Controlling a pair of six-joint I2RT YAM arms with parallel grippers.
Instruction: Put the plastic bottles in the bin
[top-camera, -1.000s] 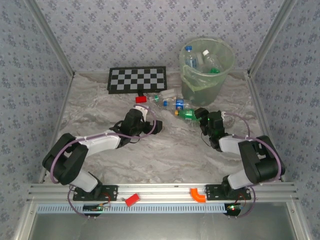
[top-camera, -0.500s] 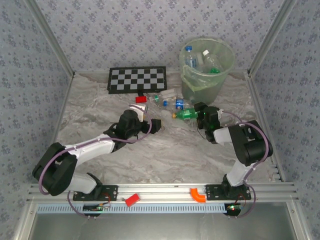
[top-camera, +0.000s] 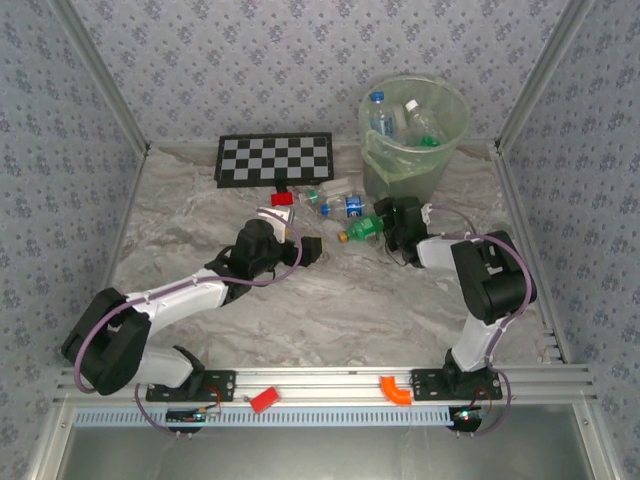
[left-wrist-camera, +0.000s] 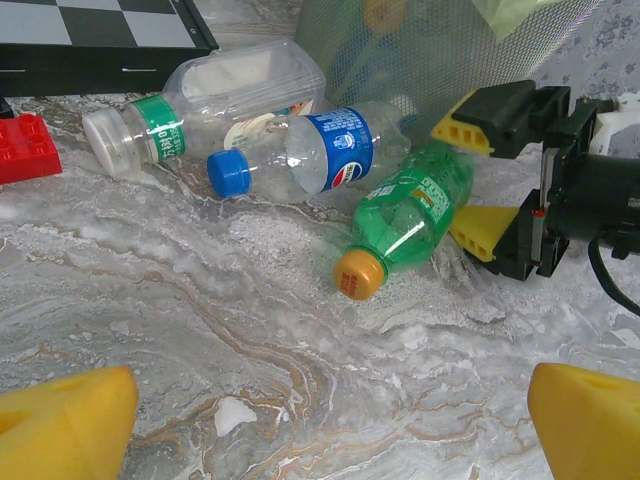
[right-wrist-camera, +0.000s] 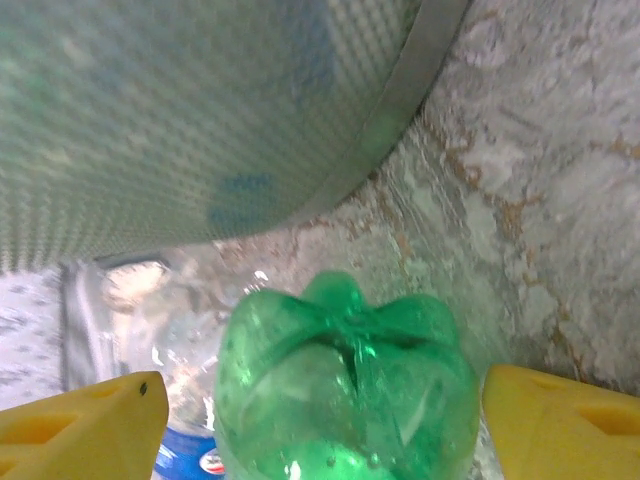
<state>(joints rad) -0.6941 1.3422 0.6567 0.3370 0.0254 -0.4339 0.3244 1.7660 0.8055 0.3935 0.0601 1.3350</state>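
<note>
Your right gripper (left-wrist-camera: 472, 168), jaws open, straddles the base of the green bottle (left-wrist-camera: 410, 215) beside the bin (top-camera: 410, 170). Its cap points away from the bin.

txt: Pepsi logo — blue label (left-wrist-camera: 338, 148), clear bottle (left-wrist-camera: 288, 165) | green bottle (left-wrist-camera: 415, 210) lbl — illegible

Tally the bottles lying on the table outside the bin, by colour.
Green bottle: 1
Clear bottle with blue label: 1
Clear bottle with green label: 1
Total: 3
</note>
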